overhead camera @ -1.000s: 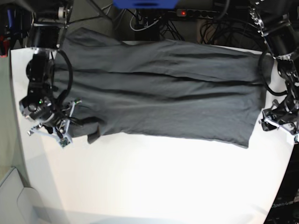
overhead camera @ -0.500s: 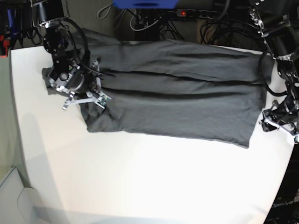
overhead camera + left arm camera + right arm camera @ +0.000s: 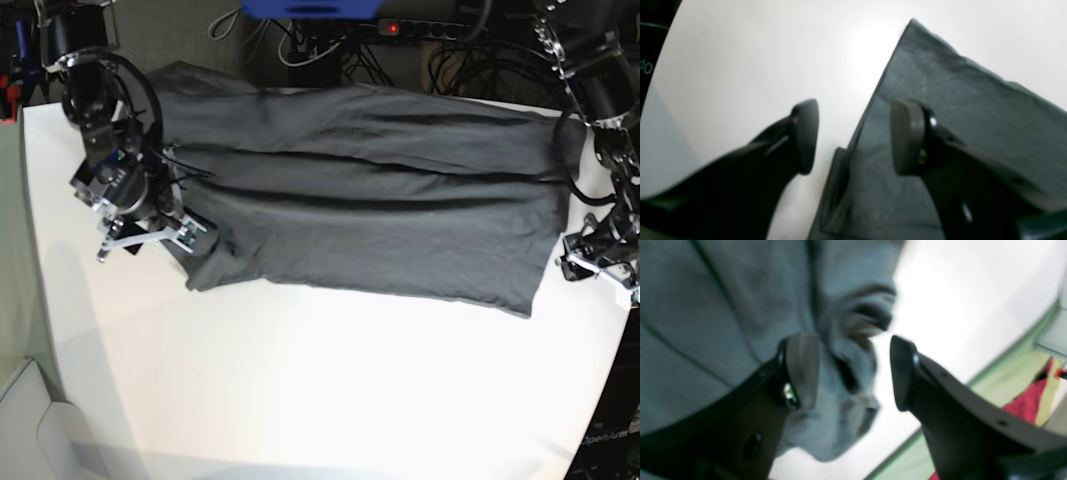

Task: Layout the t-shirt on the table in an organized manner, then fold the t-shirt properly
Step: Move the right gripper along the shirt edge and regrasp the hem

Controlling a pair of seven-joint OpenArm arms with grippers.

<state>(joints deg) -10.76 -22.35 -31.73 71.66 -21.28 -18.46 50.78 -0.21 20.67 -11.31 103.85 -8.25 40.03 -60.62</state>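
The dark grey t-shirt (image 3: 360, 200) lies spread lengthwise across the white table (image 3: 320, 390), with long creases along it. My right gripper (image 3: 145, 238) hovers over the shirt's left end. In the right wrist view, that gripper (image 3: 853, 373) stands open above a rumpled, blurred bunch of the t-shirt (image 3: 723, 306) at the cloth's edge. At the shirt's right end is my left gripper (image 3: 582, 263). The left wrist view shows this gripper (image 3: 855, 136) open, straddling the straight edge of the t-shirt (image 3: 957, 116) near a corner, one finger over cloth, the other over bare table (image 3: 740, 50).
Cables and a power strip (image 3: 420, 28) lie behind the table's far edge. A green floor strip (image 3: 1017, 356) and something red (image 3: 1023, 403) show past the table's left edge. The table's front half (image 3: 330, 400) is bare white.
My right gripper carried the shirt's left end up onto the shirt, then drew back toward the left edge and opened, letting the cloth go. The left arm has not moved.
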